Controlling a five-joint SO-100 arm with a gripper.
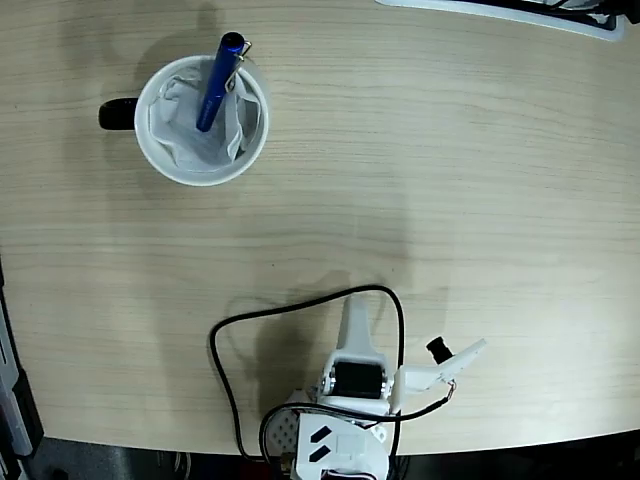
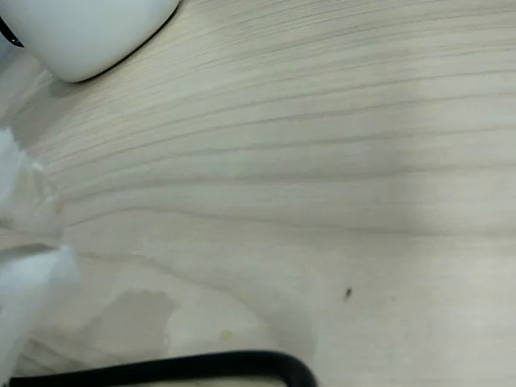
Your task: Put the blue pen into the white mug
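Apparently finished: the blue pen (image 1: 217, 83) stands tilted inside the white mug (image 1: 201, 121) near the bench's (image 1: 450, 200) far left corner, while the gripper (image 1: 412, 350), folded back at the near edge, sits partly open, holding nothing.

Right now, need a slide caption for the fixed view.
Blue pen standing in the white mug; arm folded back at the table's near edge.

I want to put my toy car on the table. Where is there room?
Lots of room: the whole bare wood to the right of the white mug and across the middle, between the mug and the arm. The near edge is crowded by the arm and its black cable.
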